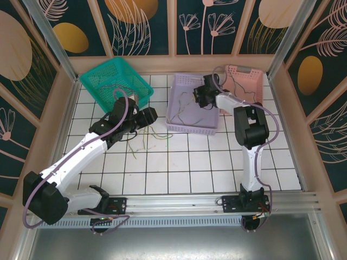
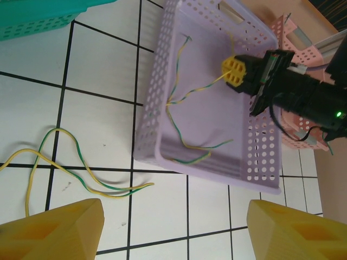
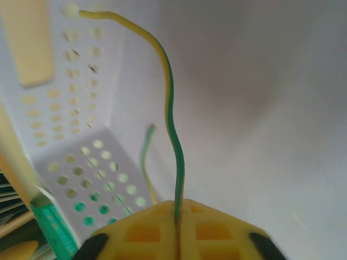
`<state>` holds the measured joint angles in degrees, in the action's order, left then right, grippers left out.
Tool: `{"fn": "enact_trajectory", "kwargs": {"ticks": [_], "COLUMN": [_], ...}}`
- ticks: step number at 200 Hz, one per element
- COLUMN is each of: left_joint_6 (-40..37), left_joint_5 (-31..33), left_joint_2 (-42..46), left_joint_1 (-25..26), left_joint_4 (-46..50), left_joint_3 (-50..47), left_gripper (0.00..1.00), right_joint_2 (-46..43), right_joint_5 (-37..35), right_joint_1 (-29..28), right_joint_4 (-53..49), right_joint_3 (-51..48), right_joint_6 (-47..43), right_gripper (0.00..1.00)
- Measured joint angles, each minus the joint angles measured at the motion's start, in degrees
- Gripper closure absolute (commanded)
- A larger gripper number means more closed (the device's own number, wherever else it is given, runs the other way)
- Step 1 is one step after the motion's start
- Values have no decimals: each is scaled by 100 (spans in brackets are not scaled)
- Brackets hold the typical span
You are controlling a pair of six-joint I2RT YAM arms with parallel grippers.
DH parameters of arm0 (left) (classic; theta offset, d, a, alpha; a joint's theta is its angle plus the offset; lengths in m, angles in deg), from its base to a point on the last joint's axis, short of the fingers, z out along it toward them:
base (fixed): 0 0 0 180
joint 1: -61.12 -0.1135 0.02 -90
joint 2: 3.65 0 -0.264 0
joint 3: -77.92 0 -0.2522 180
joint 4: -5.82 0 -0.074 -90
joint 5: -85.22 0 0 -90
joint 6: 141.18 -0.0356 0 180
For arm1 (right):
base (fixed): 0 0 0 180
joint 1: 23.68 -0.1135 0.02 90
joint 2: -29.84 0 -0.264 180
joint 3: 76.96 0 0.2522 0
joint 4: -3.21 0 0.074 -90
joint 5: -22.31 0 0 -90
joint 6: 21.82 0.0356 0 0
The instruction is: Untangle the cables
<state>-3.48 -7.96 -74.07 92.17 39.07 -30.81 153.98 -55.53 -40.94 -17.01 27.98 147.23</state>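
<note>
Right gripper was pinched shut on a yellow-green cable trailing into the lavender basket. Left gripper stood wide open and empty above a second cable on the tiles. Risk: thin wire slipping from the pinch, or snagging in the basket holes

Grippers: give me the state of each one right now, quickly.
Left gripper: open, holding nothing.
Right gripper: shut on a green-and-yellow cable.
</note>
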Motion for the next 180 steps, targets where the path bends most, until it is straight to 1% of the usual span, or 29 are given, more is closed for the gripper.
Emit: {"fn": "enact_trajectory", "kwargs": {"ticks": [10,25,53,70,108,156,180], "left_joint_6": [4,24,98,199,470,713,841], "left_joint_5": [0,4,68,142,483,686,680], "left_joint_2": [-2,-7,-66,-133,-295,-420,-420], "left_joint_1": [0,0,0,0,-9,-223,-468], "left_joint_4": [0,2,20,107,527,925,1088], "left_joint_3": [0,0,0,0,24,162,179], "left_gripper": [28,28,26,23,18,17,17], "right_joint_2": [79,153,149,138,-212,-782,-981], "right_joint_5": [-4,-17,-66,-131,-328,-527,-664], "right_joint_1": [72,138,61,-20,-83,7,24], "right_joint_4": [-155,-291,-481,-678,-1012,-1200,-1263], "right_joint_3": [293,645,807,785,533,562,562], "right_joint_6": [-133,-306,-376,-330,-219,-271,-542], "right_gripper": [66,58,51,47,45,44,53]}}
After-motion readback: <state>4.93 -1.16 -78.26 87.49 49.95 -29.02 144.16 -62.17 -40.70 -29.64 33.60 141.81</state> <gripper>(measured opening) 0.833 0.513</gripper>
